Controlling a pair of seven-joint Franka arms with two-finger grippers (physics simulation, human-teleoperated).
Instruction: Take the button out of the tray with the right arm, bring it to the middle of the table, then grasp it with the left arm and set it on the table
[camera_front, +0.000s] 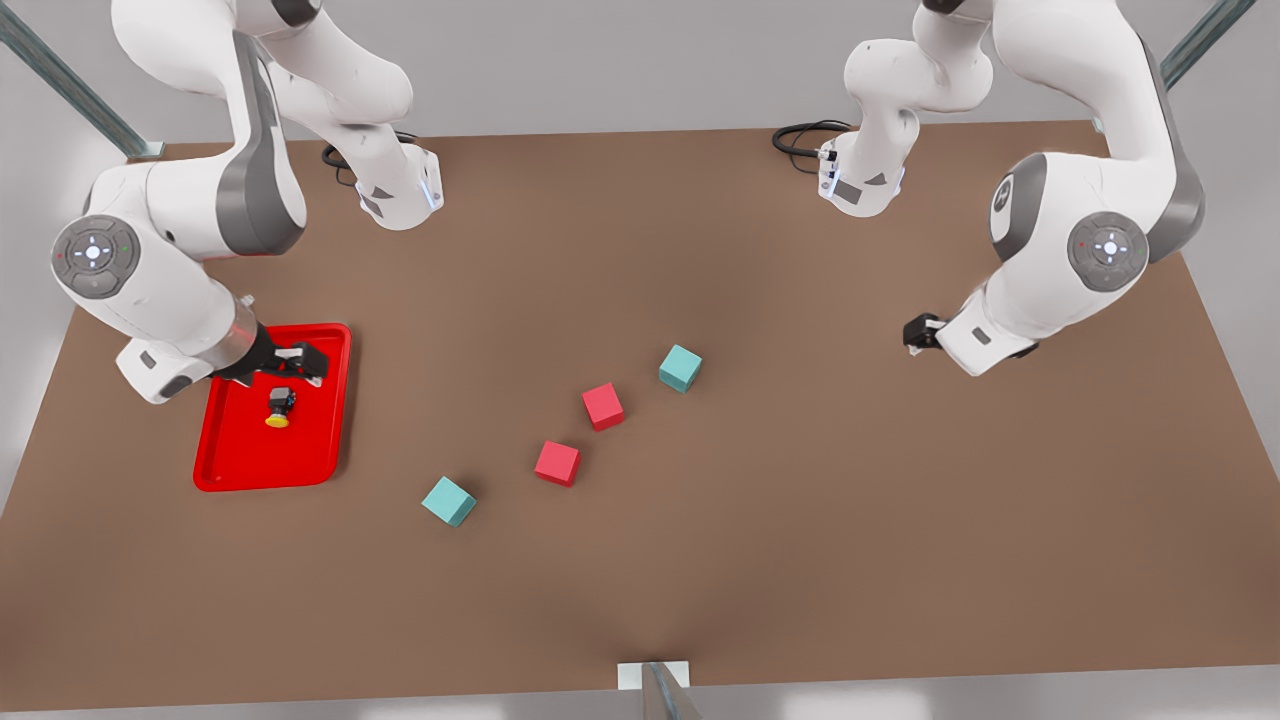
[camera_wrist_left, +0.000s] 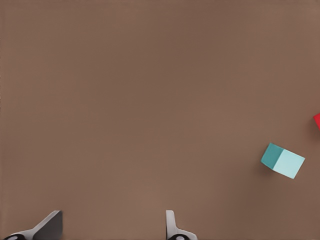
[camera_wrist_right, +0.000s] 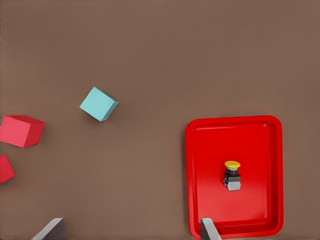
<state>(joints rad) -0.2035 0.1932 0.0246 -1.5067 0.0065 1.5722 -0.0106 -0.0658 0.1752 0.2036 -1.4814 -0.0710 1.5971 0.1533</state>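
The tiny black button with a round yellow cap (camera_front: 280, 406) lies on its side in the shallow red tray (camera_front: 233, 465). The right gripper (camera_front: 297, 362) hangs high and off to the button's side, fingers apart; it should move sideways over the button as it comes down and pinch the boxy base. The left gripper (camera_front: 918, 332) waits, fingers apart

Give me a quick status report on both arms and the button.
Right gripper open above the tray, nothing held. Left gripper open, waiting over bare table. Button lies in the tray, ungrasped. Nothing blocks it; cubes sit mid-table.

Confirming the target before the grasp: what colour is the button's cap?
Yellow, on a black base; the button shows best in the right wrist view.
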